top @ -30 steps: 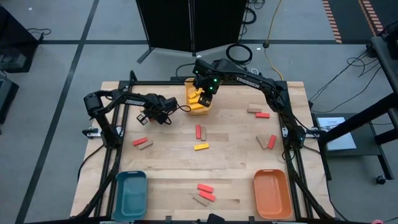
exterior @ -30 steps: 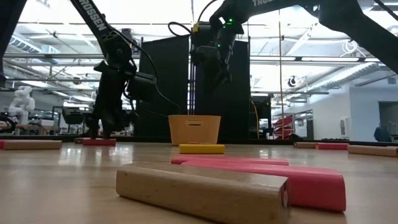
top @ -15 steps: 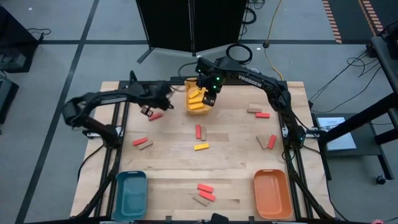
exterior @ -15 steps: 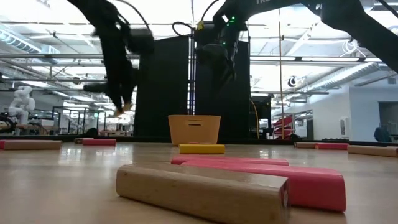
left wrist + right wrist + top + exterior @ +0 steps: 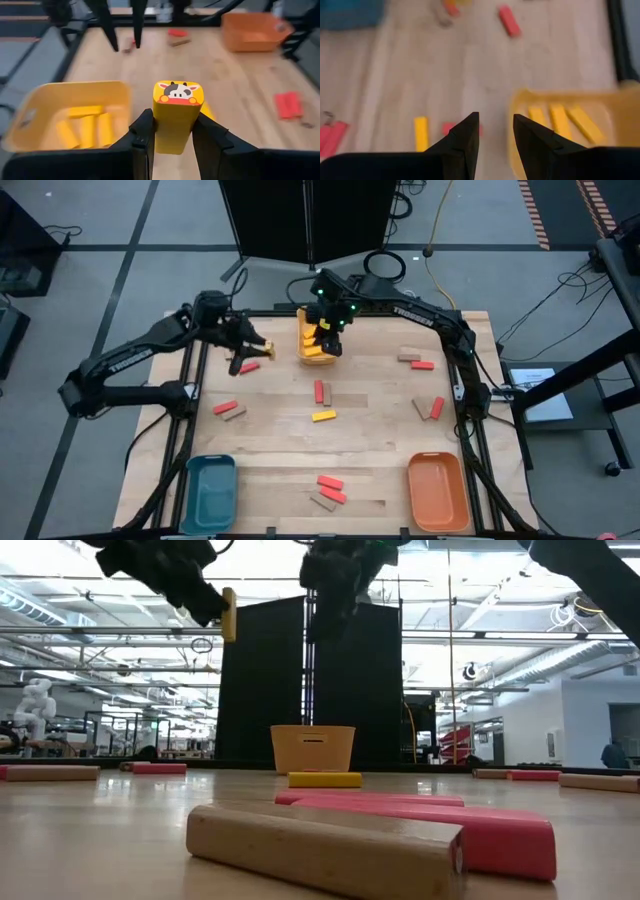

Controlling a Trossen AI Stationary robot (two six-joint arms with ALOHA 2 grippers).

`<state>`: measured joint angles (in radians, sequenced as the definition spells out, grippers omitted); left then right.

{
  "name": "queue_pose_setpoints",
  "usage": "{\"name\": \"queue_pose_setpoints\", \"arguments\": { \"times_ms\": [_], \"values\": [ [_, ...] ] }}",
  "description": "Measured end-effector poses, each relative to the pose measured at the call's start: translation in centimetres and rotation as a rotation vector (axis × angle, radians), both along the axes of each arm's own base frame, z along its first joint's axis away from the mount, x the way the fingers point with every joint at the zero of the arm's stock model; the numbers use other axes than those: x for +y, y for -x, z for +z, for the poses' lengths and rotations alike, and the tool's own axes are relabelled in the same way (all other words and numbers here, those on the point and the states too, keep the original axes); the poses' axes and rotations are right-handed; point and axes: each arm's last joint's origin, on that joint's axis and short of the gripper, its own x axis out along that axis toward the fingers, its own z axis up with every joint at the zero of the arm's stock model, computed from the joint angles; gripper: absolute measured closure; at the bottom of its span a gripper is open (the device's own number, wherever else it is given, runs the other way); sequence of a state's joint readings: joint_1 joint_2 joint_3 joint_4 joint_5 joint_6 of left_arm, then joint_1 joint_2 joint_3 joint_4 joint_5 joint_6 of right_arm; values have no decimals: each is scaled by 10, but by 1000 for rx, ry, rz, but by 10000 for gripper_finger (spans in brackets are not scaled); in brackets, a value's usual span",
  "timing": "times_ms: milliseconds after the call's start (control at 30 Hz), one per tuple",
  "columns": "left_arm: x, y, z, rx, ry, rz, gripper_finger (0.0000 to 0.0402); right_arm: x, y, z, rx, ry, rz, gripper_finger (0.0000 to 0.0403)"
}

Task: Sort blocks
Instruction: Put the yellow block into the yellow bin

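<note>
Nearest block: where the low view looks level across the table, a plain tan wood bar [image 5: 325,847] with rounded edges lies in front, a glossy red bar [image 5: 455,825] touching it behind.
Table: pale wood planks [image 5: 380,450], with red, tan and yellow blocks scattered over it.
Near trays: smooth, round-cornered teal tray [image 5: 209,490] and orange tray [image 5: 438,491] at the near corners.
Middle blocks: a flat yellow bar [image 5: 323,416] near the centre, a red bar [image 5: 320,391] just beyond.
Left pincer: [image 5: 172,145] raised above the far left of the table, clamped on a yellow block [image 5: 177,115] whose end face carries a cartoon cow's head.
Yellow tray: [image 5: 309,357] at the far edge, its walls holding several yellow bars [image 5: 87,131] side by side.
Right pincer: [image 5: 492,131] above the yellow tray, fingers a little apart, nothing between them.
Writing: "TROSSEN" on the arms.
</note>
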<state>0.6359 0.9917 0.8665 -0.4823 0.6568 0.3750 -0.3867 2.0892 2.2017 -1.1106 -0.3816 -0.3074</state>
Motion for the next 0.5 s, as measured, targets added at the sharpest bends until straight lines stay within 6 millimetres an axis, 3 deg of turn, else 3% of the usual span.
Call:
{"name": "queue_pose_setpoints", "arguments": {
  "times_ms": [267,500],
  "values": [
    [-25,6,-45,-234,50,-22,314,38,-18,4,-69,34,104,289],
    [-35,25,-62,-515,-33,129,314,39,-33,18,-259,78,75,289]
  ]
}}
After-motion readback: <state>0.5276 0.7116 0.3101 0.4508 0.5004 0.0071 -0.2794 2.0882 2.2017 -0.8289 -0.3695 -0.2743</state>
